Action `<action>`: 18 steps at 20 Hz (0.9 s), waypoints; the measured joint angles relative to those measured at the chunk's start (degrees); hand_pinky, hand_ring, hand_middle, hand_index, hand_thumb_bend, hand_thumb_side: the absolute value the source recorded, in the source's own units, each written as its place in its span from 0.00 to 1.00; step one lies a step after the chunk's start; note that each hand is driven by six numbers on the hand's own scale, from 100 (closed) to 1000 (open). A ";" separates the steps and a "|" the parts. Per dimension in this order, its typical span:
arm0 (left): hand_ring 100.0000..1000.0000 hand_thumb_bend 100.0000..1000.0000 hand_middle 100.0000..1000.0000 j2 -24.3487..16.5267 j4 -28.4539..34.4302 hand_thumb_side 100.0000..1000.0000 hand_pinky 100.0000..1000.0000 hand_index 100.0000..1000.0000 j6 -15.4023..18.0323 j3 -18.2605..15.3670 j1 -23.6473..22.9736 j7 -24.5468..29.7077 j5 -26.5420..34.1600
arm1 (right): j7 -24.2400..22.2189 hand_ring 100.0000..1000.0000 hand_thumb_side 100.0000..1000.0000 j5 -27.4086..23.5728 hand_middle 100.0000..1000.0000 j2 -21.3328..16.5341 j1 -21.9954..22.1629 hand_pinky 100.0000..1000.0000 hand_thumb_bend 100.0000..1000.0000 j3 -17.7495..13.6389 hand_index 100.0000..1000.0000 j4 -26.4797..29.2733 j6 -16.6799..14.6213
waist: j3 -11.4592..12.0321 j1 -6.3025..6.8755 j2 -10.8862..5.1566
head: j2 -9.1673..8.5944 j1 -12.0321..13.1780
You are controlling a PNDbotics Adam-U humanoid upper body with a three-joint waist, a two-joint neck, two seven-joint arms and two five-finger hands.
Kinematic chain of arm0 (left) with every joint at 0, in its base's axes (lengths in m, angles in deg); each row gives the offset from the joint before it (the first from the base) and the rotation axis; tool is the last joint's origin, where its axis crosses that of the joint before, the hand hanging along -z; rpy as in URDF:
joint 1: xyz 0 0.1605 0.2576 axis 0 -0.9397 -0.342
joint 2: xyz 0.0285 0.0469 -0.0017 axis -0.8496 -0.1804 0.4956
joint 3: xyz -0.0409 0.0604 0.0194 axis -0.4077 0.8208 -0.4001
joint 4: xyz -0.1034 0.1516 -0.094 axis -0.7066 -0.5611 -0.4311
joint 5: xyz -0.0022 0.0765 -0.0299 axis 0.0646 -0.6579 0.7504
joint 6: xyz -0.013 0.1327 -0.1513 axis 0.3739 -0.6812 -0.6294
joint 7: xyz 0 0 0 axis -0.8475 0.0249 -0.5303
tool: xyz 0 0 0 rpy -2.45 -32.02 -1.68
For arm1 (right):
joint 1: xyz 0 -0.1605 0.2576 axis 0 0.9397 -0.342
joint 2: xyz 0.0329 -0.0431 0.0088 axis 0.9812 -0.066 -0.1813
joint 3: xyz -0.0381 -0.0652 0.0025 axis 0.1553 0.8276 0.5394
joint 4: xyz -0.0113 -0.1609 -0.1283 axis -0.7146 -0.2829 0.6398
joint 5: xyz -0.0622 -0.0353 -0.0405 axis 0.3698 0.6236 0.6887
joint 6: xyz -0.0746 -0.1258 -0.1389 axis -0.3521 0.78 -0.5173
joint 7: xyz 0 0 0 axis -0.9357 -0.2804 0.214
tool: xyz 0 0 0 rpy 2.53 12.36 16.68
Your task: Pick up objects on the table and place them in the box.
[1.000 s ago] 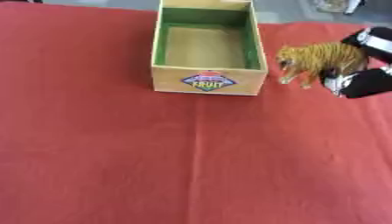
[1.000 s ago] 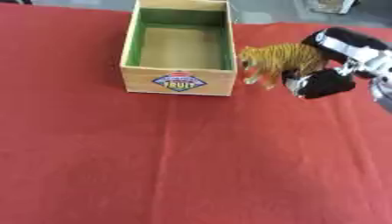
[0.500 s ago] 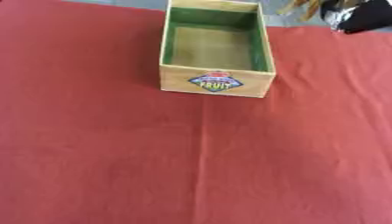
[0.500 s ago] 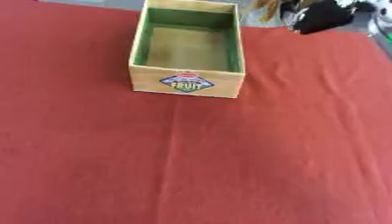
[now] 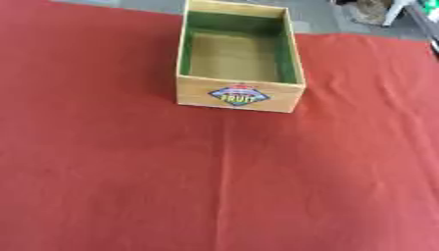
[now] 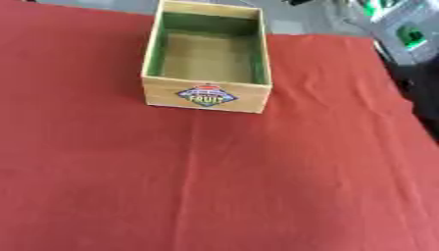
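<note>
Right now a red cloth (image 5: 111, 186) covers the table, with a crease running toward the near edge. Toward the far side stands the open wooden box (image 5: 239, 93), green inside, its near wall bearing a FRUIT label (image 5: 239, 94). Neither hand shows, so their fingers cannot be told.

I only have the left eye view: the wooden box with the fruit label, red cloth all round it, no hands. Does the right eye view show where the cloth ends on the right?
Observer: Yes. The red cloth ends at a slanting right edge there, with dark floor beyond it.
Operator: Anything past the far right corner?
Observer: Part of the robot's own arm, grey with green lights, shows there, off the cloth, to the right of the green-lined wooden box.
</note>
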 measured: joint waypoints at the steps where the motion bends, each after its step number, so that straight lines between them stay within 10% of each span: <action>1: 0.54 0.00 0.51 0.00 0.00 0.68 0.55 0.76 0.06 0.01 0.27 0.06 0.02 | 0.64 0.49 0.13 0.79 0.27 1.08 -0.79 0.71 0.00 0.01 0.12 -1.37 -0.06 | 0.26 -0.13 0.20 | -0.35 -0.37; 18: 0.53 0.00 0.51 0.07 0.02 0.68 0.55 0.76 0.21 0.36 1.23 0.43 0.28 | 9.43 0.50 0.12 13.62 0.27 12.76 -3.90 0.71 0.00 -2.22 0.15 -21.95 -7.34 | 2.85 -1.27 2.31 | -2.93 -3.22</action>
